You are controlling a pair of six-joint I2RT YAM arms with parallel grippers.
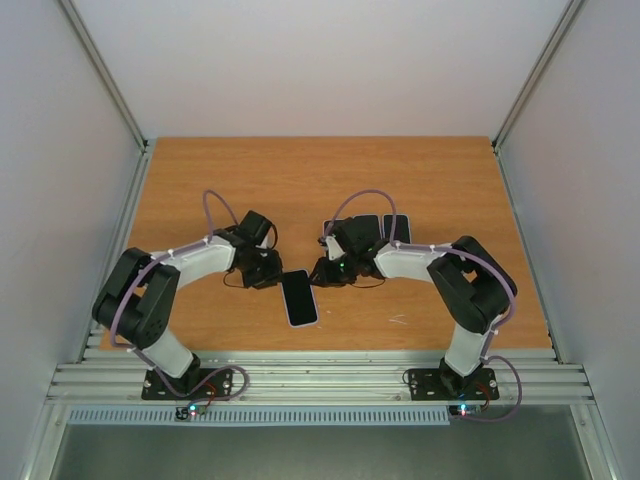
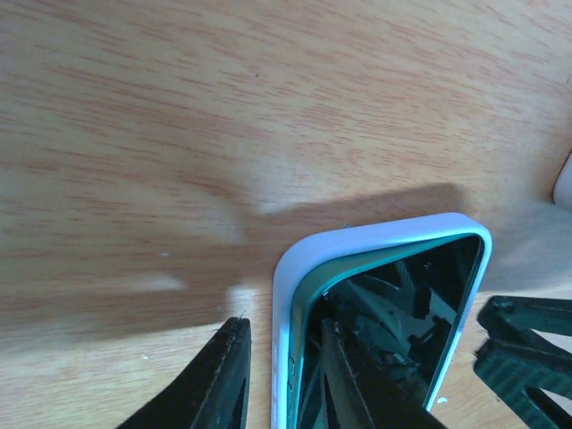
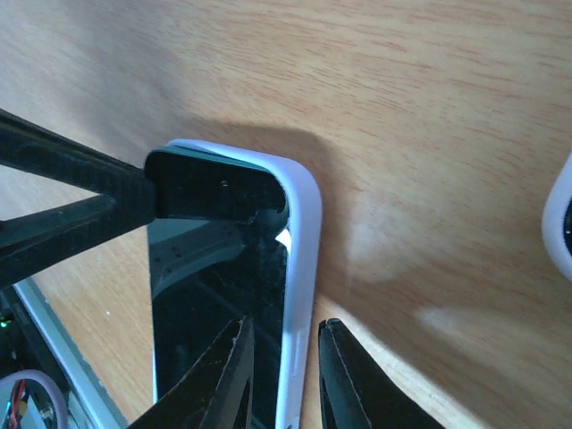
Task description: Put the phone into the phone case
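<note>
The phone (image 1: 298,297), with a dark screen and a teal edge, lies in a white case (image 2: 375,234) on the table between the arms. My left gripper (image 2: 284,326) is slightly open and straddles the case's left rim near a corner. One finger (image 2: 357,375) is over the screen and the other is on the wood. In the top view the left gripper (image 1: 274,271) is at the phone's upper left. My right gripper (image 3: 286,323) straddles the case's opposite rim (image 3: 304,259), slightly open. The left gripper's finger (image 3: 214,186) rests on the phone's corner. In the top view the right gripper (image 1: 323,272) is at the upper right.
A second dark phone-shaped item (image 1: 365,225) and a white-rimmed one (image 1: 399,228) lie just behind the right gripper. The white rim also shows in the right wrist view (image 3: 559,234). Metal rails run along the table's near edge (image 1: 320,378).
</note>
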